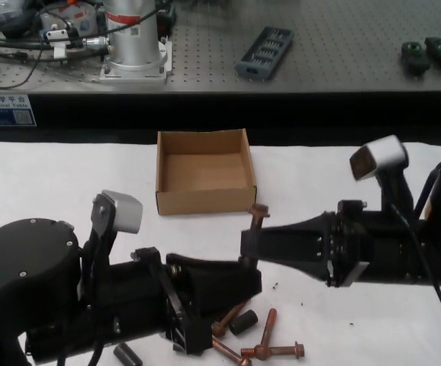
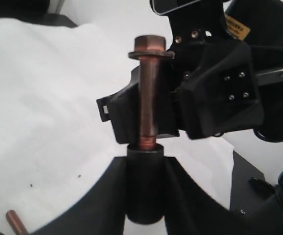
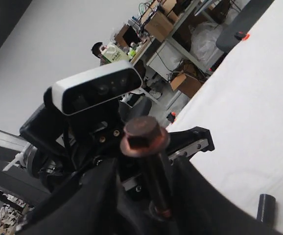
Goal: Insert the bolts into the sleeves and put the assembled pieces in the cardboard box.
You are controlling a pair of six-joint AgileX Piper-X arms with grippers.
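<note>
Not fully shut, the left gripper (image 2: 144, 169) clamps a black sleeve (image 2: 144, 196) upright, just on the arms' side of the cardboard box (image 1: 205, 200). Over it the right gripper (image 3: 156, 196) is open around the shank of a copper-coloured bolt (image 2: 149, 98), head up, its threaded tip at the sleeve's mouth. Farther from the box on that same side, loose bolts (image 1: 270, 349) and a spare sleeve (image 1: 243, 322) lie on the white cloth (image 1: 53, 175). Behind the box runs a perforated metal table (image 1: 342, 53) carrying a black rack (image 1: 265, 49). Shelves of cartons (image 3: 166, 24) line the room.
</note>
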